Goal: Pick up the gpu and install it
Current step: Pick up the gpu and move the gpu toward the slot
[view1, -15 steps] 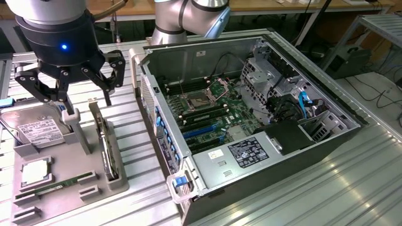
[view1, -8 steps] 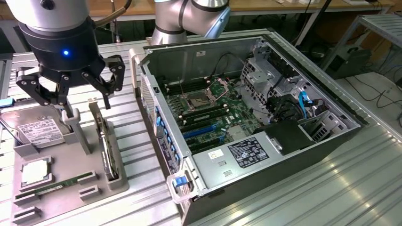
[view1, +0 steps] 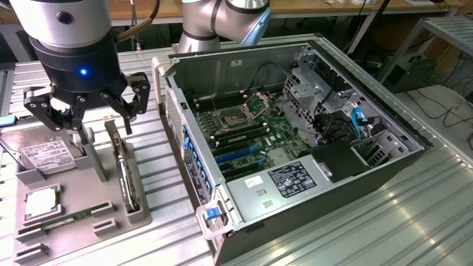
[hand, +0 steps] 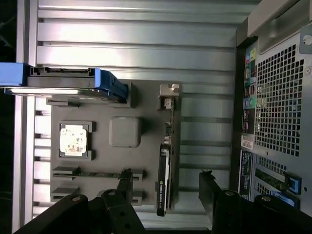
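The gripper hovers with its fingers spread wide and nothing between them, just above the grey parts tray. The gpu stands on edge in a slot along the side of the tray nearest the open computer case. In the wrist view the card lies between the two fingers, below them and untouched.

gpu: thin dark card, silver bracket at one end
pose: upright, on its long edge
loc: slotted in grey tray, nr tray's edge
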### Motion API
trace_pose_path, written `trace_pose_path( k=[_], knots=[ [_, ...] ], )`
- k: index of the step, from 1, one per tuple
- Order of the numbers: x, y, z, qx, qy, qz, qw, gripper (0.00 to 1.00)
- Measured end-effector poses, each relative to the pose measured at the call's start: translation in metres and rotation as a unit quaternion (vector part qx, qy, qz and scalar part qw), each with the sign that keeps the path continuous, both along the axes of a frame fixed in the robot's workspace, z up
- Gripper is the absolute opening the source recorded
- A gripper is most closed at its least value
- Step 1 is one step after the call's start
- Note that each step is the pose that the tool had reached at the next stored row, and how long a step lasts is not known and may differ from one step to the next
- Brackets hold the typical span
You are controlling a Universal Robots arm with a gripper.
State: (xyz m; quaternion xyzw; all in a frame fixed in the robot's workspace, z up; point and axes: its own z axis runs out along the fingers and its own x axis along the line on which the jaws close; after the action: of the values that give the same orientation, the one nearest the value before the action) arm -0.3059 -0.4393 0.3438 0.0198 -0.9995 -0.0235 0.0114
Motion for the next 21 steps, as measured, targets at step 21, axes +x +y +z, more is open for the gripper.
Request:
trace_pose_path(
  k=[21],
  knots=[
    [0.000,-0.0071,-0.0204,0.0000,-0.0017,0.009,1.0000,0.66]
  ],
)
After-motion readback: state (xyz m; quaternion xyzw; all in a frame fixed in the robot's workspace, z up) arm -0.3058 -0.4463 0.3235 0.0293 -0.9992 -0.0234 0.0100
